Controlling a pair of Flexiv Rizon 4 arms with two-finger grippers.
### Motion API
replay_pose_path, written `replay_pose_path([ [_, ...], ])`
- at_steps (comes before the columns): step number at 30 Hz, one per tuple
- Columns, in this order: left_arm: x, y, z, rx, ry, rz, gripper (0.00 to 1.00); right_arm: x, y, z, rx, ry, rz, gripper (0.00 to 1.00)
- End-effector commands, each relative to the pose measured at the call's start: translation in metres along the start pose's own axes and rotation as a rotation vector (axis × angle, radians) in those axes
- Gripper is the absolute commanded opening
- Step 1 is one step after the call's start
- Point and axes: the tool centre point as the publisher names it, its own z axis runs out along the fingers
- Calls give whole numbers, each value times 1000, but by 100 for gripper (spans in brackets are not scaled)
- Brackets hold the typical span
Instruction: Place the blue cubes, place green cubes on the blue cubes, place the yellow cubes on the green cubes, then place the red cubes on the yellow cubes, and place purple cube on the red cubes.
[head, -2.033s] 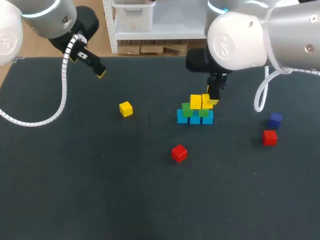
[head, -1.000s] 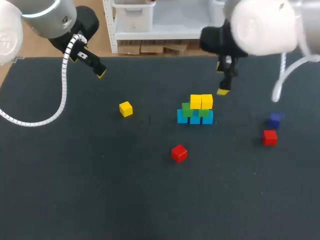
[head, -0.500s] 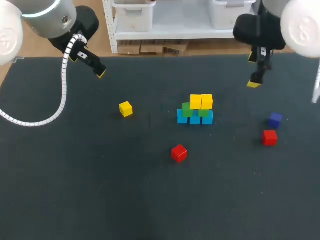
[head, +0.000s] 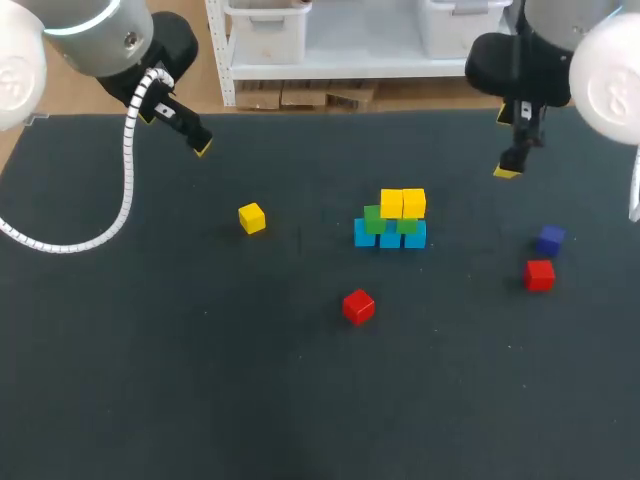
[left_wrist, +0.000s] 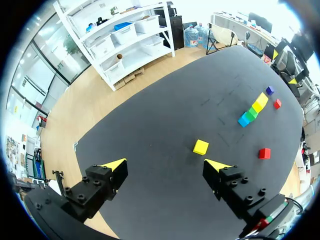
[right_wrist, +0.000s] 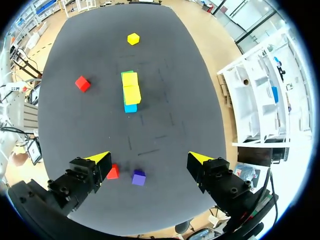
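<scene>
Blue cubes (head: 390, 236), green cubes (head: 375, 220), yellow cubes (head: 403, 203) stacked. Red cubes (head: 358, 306), seemingly purple cube (head: 550, 239) loose. Left claw (left_wrist: 165, 167), right claw (right_wrist: 150, 159) spread, empty.

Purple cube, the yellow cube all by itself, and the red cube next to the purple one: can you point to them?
Purple cube (head: 550, 239): head view, middle of the cube.
Lone yellow cube (head: 252, 218): head view, middle of the cube.
Red cube (head: 540, 275) beside the purple one: head view, middle of the cube.
</scene>
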Motion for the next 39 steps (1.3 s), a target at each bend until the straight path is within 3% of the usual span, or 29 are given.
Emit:
replay_pose_path([
  [1,-1,1,0,3,0,2,100,0,4,1,8,-25,3,100],
  [4,-1,1,0,3,0,2,100,-8,5,2,4,-158,50,100],
  [9,-1,1,0,3,0,2,100,-19,-1,0,33,-311,144,100],
  [15,-1,1,0,3,0,2,100,-13,-26,-18,133,-482,329,100],
  [21,-1,1,0,3,0,2,100,-11,-39,-31,193,-515,358,100],
  [39,-1,1,0,3,0,2,100,-12,-43,-32,199,-537,367,100],
])
